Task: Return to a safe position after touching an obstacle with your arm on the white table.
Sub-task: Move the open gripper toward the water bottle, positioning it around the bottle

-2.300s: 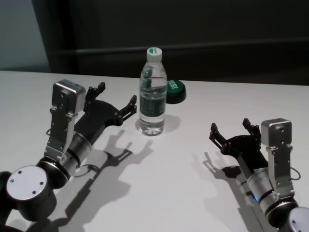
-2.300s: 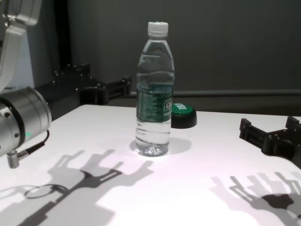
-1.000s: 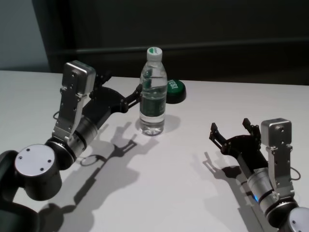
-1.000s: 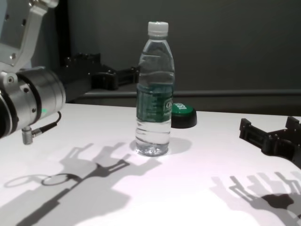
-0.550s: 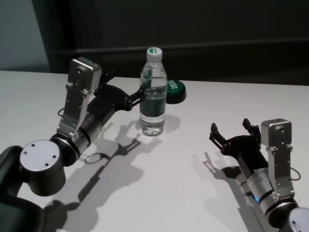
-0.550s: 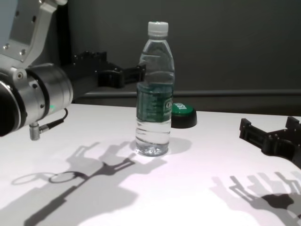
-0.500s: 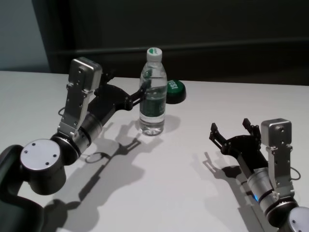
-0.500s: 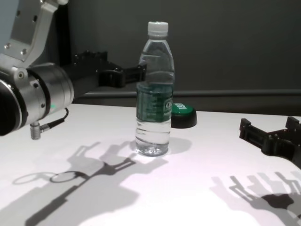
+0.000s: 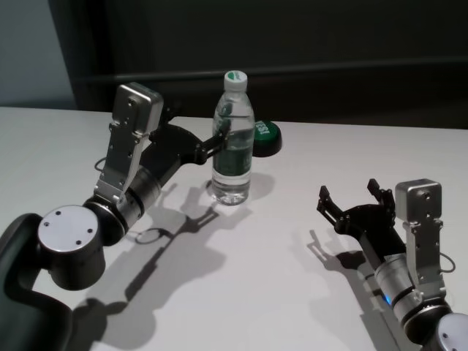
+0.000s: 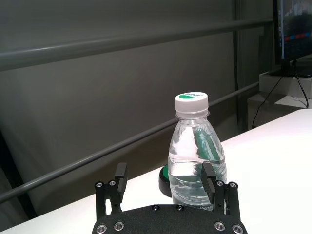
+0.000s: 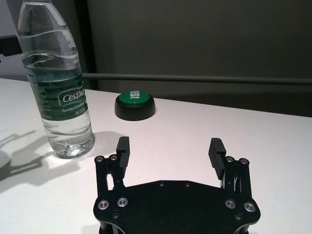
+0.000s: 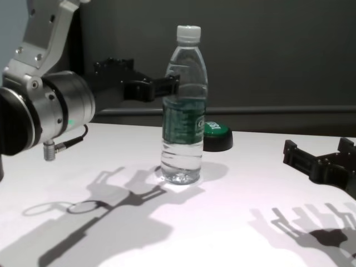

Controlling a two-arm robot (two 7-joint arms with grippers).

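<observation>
Table (image 9: 278, 292), white and broad, carries everything. Nearest the robot and well to the right of the bottle, the right gripper (image 9: 351, 196) rests low over the tabletop, its fingers spread apart and empty. Farther off, the clear water bottle (image 9: 233, 139) stands upright near the table's middle. The left gripper (image 9: 196, 135) is raised on the bottle's left side, fingers apart, one fingertip (image 12: 172, 83) touching the bottle's upper body. Just behind the bottle sits a black button (image 9: 265, 137) with a green top.
</observation>
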